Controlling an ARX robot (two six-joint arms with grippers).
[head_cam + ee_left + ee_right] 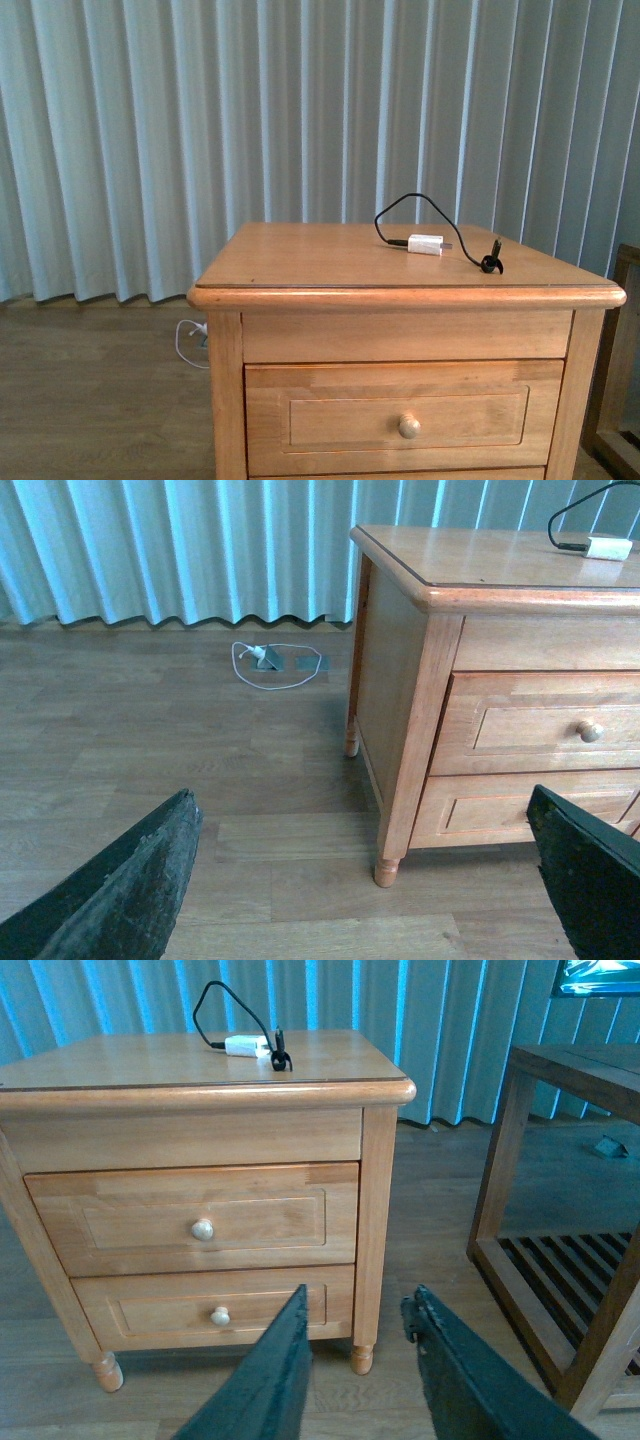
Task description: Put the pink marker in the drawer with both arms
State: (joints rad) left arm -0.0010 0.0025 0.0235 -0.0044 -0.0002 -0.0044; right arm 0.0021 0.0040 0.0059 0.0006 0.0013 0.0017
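The light-wood nightstand (300,260) stands ahead with its upper drawer (400,418) pushed in; its round knob (409,426) faces me. That drawer (190,1228) also appears in the right wrist view and the same drawer (560,725) in the left wrist view. The pink marker is out of view. My left gripper (365,845) is open, low over the floor to the left of the nightstand. My right gripper (355,1305) is open with nothing between its fingers, in front of the nightstand's right front leg (362,1358). Neither arm shows in the front view.
A white charger plug (425,244) with a black cable (415,205) lies on the nightstand top. The lower drawer (215,1308) is shut. A dark wooden slatted frame (560,1260) stands right of the nightstand. A white cord (275,665) lies on the floor by the curtain (300,110).
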